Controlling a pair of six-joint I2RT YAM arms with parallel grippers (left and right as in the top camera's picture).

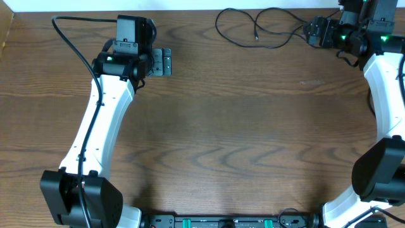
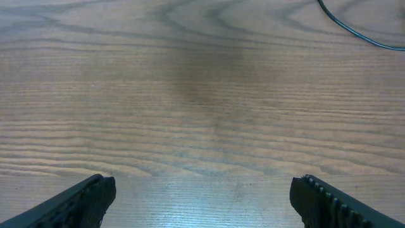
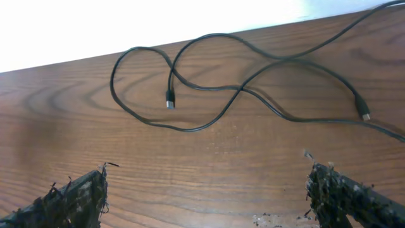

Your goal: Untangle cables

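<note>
My right pincer [image 3: 205,190] gaping, empty; left pincer [image 2: 204,190] likewise. Black cable [image 3: 240,90] crossed ahead: I'd pinch beside plug [image 3: 169,100], draw slowly.

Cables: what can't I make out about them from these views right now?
- Overhead: cables too thin to count; right end hidden by the right arm.
- Right wrist: which strand lies on top at the crossings, too fine to tell; strands cut off by the right edge.
- Left wrist: only one stretch shows, cut off at the top-right corner.
</note>
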